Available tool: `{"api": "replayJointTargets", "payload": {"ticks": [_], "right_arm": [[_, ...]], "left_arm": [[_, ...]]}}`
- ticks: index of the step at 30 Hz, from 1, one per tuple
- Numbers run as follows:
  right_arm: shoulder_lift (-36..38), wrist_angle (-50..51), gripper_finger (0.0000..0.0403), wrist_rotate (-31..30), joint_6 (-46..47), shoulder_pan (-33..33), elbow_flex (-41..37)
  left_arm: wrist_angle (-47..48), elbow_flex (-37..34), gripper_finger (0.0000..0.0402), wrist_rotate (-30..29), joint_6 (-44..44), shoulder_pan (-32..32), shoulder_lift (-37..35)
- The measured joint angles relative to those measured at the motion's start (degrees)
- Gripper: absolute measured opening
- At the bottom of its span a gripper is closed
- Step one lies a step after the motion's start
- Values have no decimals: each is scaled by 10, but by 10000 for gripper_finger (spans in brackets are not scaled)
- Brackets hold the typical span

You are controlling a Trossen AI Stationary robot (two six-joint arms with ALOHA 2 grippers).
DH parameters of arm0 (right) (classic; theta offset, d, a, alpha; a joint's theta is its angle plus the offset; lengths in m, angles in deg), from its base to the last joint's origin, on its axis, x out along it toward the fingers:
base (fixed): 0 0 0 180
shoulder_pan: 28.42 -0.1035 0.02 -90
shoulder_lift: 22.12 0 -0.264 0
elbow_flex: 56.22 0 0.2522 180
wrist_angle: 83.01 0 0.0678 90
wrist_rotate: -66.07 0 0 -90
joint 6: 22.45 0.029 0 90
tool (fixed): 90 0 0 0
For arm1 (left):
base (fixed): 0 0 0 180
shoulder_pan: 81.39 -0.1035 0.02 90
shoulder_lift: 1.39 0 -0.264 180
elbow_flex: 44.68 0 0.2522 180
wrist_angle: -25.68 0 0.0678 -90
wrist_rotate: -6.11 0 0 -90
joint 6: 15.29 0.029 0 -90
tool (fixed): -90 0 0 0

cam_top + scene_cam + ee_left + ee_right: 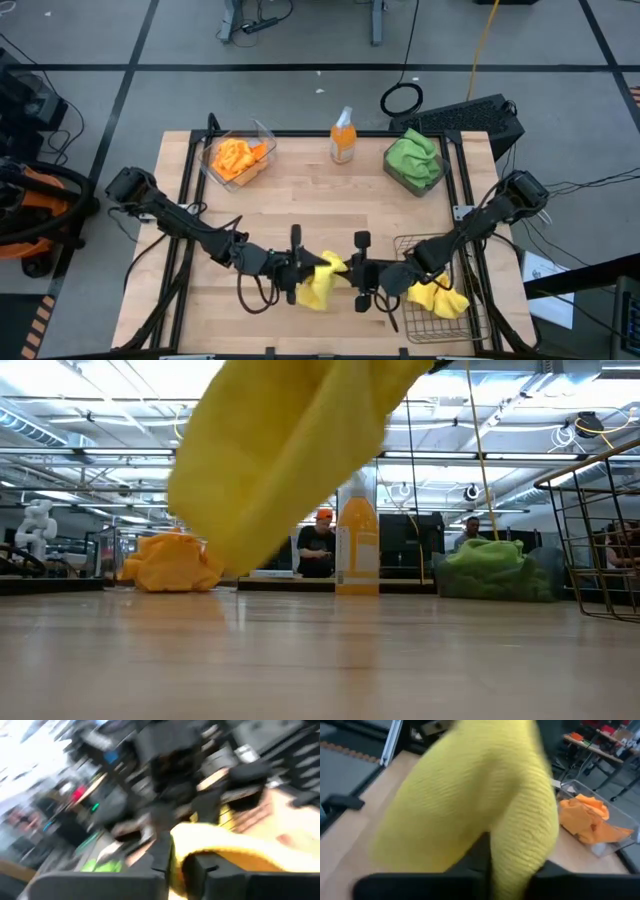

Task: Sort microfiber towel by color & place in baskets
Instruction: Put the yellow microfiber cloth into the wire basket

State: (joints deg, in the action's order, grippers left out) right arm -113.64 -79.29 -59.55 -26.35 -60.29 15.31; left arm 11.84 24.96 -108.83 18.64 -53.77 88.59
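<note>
Yellow cloth (318, 283) hangs between the two grippers at the near middle of the wooden table (300, 210), lifted off the surface. The left gripper (303, 270) is closed on one side of it; the right gripper (352, 272) is closed on the other side, so both hold the same towel. A second yellow towel (440, 298) lies in the wire mesh basket (420, 245) at the near right corner, close to the table edge. Far left stands the clear basket (262, 135) with orange towels (238, 157), far right the dark basket (400, 175) with green towels (415, 155), and an orange spray bottle (343, 137) between them. The wide middle of the table is bare wood.
</note>
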Motion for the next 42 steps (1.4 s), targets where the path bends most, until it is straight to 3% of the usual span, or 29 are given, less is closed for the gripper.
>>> {"api": "replayJointTargets", "payload": {"ticks": [8,12,15,19,21,23,30,35,38,42], "right_arm": [[67,67,6,-10,19,-8,-1],[120,131,6,-56,29,-9,-1],[169,174,3,-94,47,-6,-1],[217,214,3,-169,106,9,-1],[230,219,2,-185,126,22,0],[233,218,2,-183,136,34,1],[229,194,1,-165,138,48,0],[229,168,1,-166,122,48,0],[226,167,1,-166,122,48,0],[217,168,1,-165,123,48,0]], "left_arm": [[18,0,161,-237,-36,68,-27],[28,0,224,-326,-57,117,-40],[32,0,257,-333,-110,145,-40],[26,0,280,-229,-185,149,-15],[19,0,282,-167,-195,138,10],[-24,0,283,-144,-197,120,41],[-186,0,283,-189,-161,24,148],[-220,0,280,-196,-156,-31,183],[-218,0,247,-202,-152,-49,189],[-232,0,155,-240,-106,-46,188]]}}
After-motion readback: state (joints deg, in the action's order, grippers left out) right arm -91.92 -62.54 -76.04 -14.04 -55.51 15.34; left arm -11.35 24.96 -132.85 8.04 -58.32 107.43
